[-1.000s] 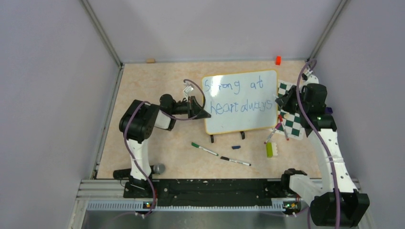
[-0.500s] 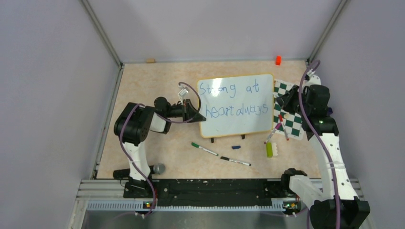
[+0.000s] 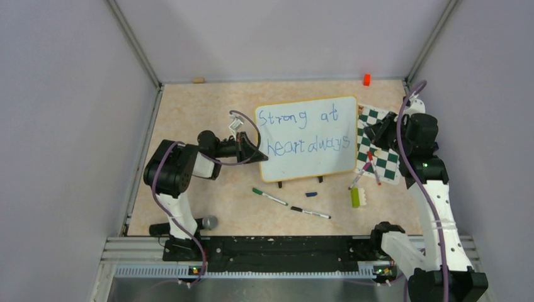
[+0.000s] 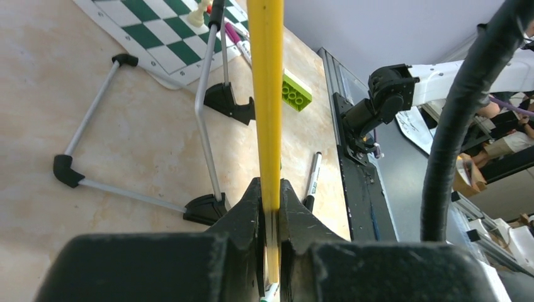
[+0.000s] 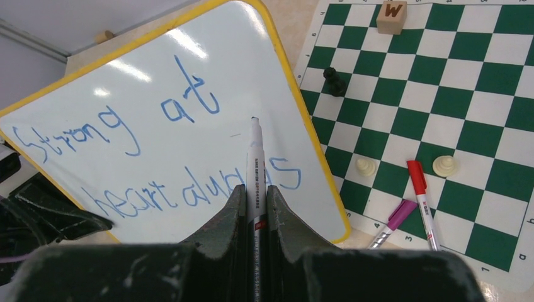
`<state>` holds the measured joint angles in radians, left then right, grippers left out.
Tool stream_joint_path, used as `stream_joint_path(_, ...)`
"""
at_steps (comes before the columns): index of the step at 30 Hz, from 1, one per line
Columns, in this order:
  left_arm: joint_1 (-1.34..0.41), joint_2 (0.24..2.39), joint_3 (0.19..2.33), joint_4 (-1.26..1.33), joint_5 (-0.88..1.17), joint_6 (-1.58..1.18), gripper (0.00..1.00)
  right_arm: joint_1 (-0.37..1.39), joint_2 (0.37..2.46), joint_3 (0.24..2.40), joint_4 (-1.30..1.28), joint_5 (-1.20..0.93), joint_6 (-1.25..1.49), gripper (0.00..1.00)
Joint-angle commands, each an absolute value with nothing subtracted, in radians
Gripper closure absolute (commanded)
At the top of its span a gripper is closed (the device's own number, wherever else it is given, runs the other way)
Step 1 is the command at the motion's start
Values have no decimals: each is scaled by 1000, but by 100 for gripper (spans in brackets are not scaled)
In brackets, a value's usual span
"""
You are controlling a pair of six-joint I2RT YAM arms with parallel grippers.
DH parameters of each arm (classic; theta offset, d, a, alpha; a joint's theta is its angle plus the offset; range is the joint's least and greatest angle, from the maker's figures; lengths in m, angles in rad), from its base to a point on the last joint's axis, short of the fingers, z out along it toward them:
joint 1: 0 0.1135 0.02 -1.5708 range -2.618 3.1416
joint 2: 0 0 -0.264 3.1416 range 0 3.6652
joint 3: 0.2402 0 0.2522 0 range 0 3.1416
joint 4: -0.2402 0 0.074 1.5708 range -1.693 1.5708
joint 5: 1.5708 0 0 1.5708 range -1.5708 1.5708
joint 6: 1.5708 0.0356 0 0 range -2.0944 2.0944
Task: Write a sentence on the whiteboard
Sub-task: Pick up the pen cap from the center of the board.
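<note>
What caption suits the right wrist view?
Right gripper holds a marker over the whiteboard bearing the sentence "Strong at heart always".

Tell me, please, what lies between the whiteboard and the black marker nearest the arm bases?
A small dark blue piece lies on the table between them, visible in the top view.

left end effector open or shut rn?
Shut. In the left wrist view the left end effector has both fingers pressed against the yellow rim of the whiteboard.
</note>
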<state>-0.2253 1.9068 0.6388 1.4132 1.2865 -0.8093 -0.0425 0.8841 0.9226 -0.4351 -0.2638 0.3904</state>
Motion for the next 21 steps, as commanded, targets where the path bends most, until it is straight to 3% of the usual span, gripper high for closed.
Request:
stream_joint_path(1, -215, 1790, 694, 1536, 1259, -758, 100, -49, 864, 923, -403, -285, 400, 100)
stream_joint_path(12, -209, 1844, 673, 1487, 1250, -679, 100, -49, 848, 914, -412, -288, 399, 100)
stream_joint_path(21, -189, 1912, 574, 1620, 1208, -658, 100, -49, 831, 908, -411, -304, 397, 100)
